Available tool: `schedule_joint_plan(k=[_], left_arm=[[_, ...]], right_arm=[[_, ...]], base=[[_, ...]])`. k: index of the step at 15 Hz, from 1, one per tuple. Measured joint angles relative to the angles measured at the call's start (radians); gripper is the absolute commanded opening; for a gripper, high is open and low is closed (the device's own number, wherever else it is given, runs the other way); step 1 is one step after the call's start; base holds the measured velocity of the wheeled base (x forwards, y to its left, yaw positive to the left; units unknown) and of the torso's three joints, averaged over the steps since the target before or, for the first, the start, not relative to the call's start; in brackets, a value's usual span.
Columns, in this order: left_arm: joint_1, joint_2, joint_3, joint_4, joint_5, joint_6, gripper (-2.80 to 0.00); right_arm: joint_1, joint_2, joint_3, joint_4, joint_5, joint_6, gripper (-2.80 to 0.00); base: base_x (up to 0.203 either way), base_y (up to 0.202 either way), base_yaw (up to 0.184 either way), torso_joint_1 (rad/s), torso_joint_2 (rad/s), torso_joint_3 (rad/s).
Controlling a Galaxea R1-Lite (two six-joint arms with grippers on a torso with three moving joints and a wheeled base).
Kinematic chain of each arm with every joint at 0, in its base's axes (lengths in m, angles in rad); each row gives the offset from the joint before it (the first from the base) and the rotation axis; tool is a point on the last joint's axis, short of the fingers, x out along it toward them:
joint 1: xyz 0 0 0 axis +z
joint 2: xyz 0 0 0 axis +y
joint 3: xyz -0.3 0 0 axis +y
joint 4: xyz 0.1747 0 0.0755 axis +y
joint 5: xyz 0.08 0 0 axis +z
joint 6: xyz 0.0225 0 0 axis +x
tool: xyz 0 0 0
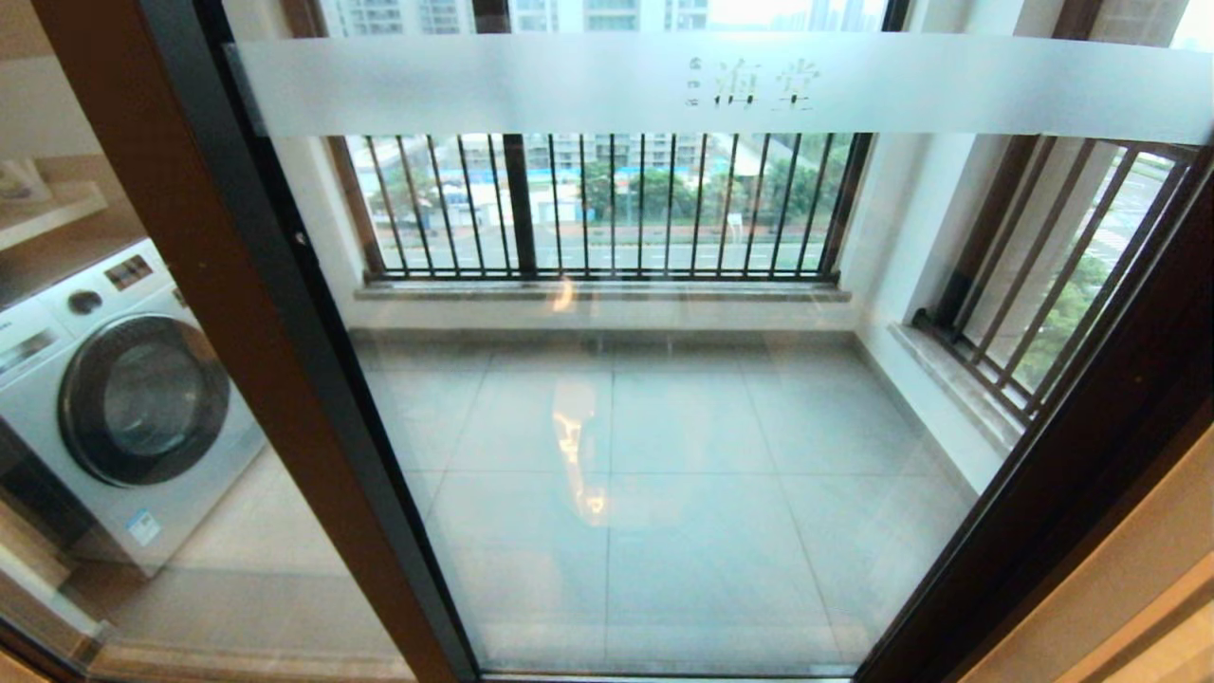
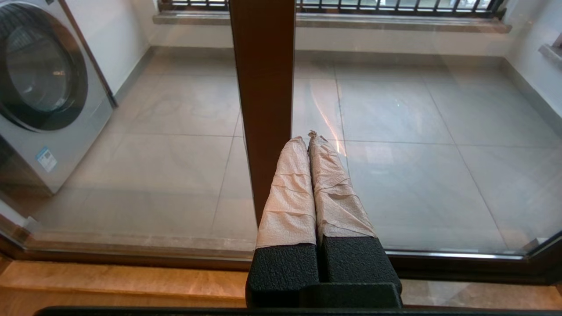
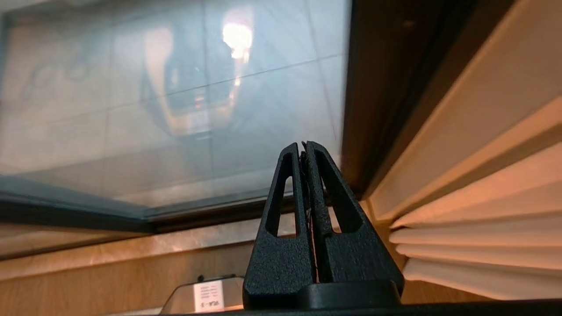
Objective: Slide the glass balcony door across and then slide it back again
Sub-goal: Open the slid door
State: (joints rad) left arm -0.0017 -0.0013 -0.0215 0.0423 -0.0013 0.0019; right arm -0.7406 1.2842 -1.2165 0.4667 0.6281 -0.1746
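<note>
Door: glass balcony door, heavy, rigid, slick pane; push on dark stile
Right gripper: fingers pressed together, empty, stile just beyond tips
Left gripper: closed, idle

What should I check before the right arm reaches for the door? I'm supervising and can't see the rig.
1. Door shut against its right frame: ok.
2. Handle slot located: cannot tell, none visible.
3. Right gripper fingers together, holding nothing: ok.
4. Right gripper touching the door: not ok, it is short of the glass near the lower right corner.
5. Left gripper shut, in front of the middle stile: ok.
6. Balcony floor free of obstacles: ok.
</note>
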Motion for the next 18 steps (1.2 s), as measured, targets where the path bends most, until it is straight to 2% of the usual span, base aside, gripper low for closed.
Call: schedule_joint_plan(k=[2, 4, 6, 11, 14, 18], left_arm=[[0.000, 0.000, 0.000, 0.000, 0.000, -0.001, -2.80], [0.000, 0.000, 0.000, 0.000, 0.000, -0.001, -2.80], [0.000, 0.000, 0.000, 0.000, 0.000, 0.000, -2.80], [0.000, 0.000, 0.000, 0.000, -0.001, 0.000, -2.80], [0.000, 0.000, 0.000, 0.000, 0.000, 0.000, -2.80], [0.000, 0.000, 0.000, 0.001, 0.000, -0.001, -2.80]], right_arm=[[-0.021, 0.056, -0.019, -0.045, -0.013, -0.009, -2.80], [-0.042, 0.106, -0.030, -0.128, -0.079, -0.030, -2.80], [-0.054, 0.150, -0.057, -0.190, -0.097, -0.067, -2.80], [0.046, 0.216, -0.125, -0.192, -0.112, -0.097, -2.80], [0.064, 0.231, -0.111, -0.197, -0.130, -0.096, -2.80], [0.068, 0.293, -0.080, -0.289, -0.194, -0.089, -2.80]], base=[[0.000, 0.000, 0.000, 0.000, 0.00, 0.000], [0.000, 0.000, 0.000, 0.000, 0.00, 0.000], [0.000, 0.000, 0.000, 0.000, 0.00, 0.000], [0.000, 0.000, 0.000, 0.000, 0.00, 0.000], [0.000, 0.000, 0.000, 0.000, 0.00, 0.000], [0.000, 0.000, 0.000, 0.000, 0.00, 0.000]])
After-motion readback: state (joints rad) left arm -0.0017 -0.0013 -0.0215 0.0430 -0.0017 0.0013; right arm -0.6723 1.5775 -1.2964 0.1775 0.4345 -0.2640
